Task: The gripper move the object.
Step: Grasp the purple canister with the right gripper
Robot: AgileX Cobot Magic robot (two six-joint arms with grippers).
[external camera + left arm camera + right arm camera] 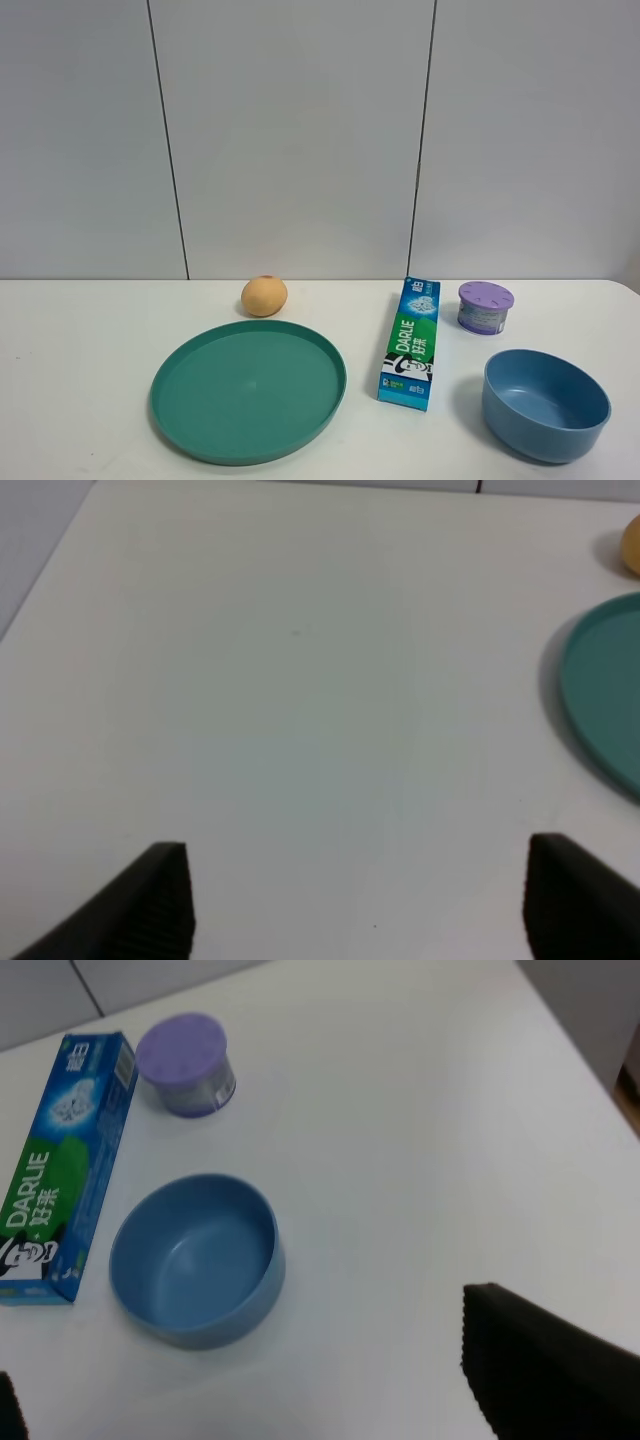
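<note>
The small round tub with a lilac-purple lid (485,306) stands upright on the white table at the back right, between the toothpaste box and the table's right edge. It also shows in the right wrist view (186,1064). Neither arm shows in the exterior high view. My right gripper (250,1392) is open and empty, well short of the tub, with the blue bowl between them. My left gripper (360,898) is open and empty over bare table at the far left.
A blue bowl (546,403) sits in front of the tub. A Darlie toothpaste box (410,342) lies left of them. A teal plate (248,388) lies in the middle, an orange-tan fruit (264,295) behind it. The table's right edge (585,1075) is close.
</note>
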